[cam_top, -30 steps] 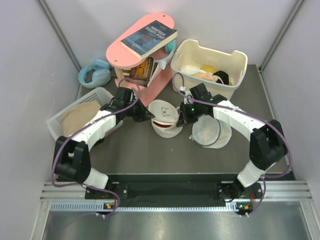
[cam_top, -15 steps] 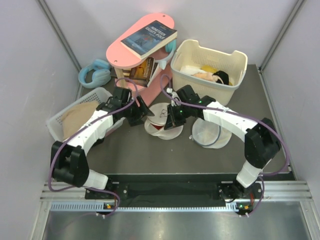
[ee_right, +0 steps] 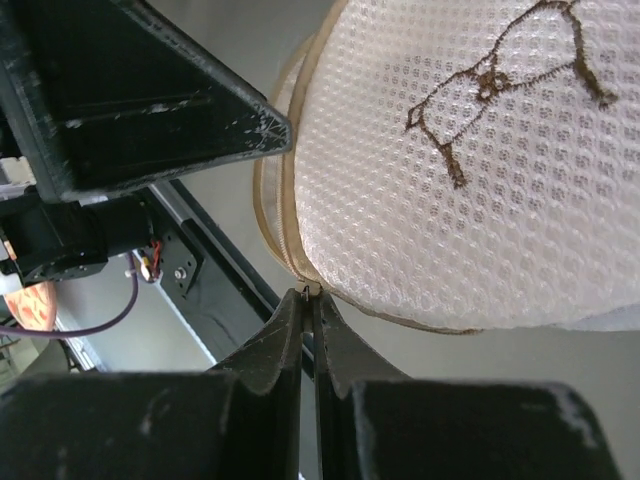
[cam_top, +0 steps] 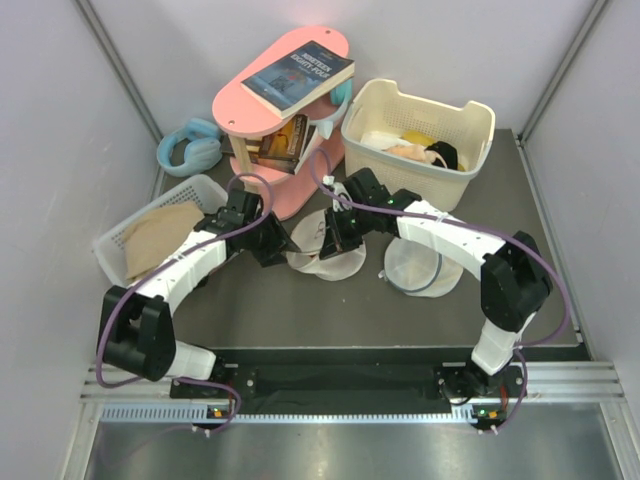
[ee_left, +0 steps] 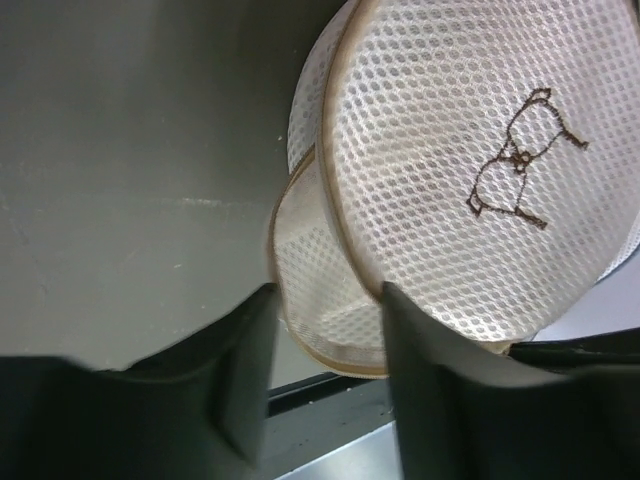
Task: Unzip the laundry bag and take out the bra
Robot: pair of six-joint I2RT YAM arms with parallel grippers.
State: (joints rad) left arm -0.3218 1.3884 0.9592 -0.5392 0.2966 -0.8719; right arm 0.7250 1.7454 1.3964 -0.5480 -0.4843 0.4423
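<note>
Claw states come first. Our right claw [ee_right: 309, 292] is closed to a sliver, and its tips pinch the tan-trimmed rim of the laundry bag [ee_right: 500, 200] where the two mesh halves meet. What sits between the tips is the bag's rim. Our left claw [ee_left: 330, 295] stands partly open, with its jaws straddling the same rim from the left side. We cannot tell whether either finger presses on the mesh.

We see the bag lying on the dark desk [cam_top: 260, 310] between the two claws, with its bra drawing [ee_left: 520, 160] showing in both wrist views. The two tan-trimmed halves stand slightly apart along the edge nearest the left claw.

Just to the right of the bag we find a second round white mesh bag [cam_top: 420, 268], partly under the right forearm. Behind that one stands a cream basket [cam_top: 470, 110] holding clothes. A pink stand [cam_top: 235, 105] with a book [cam_top: 297, 75] on top stands behind the laundry bag. Blue headphones [cam_top: 188, 148] lie beside the stand. A white basket [cam_top: 200, 185] holding a beige cloth [cam_top: 155, 240] sits at the desk's left edge.
</note>
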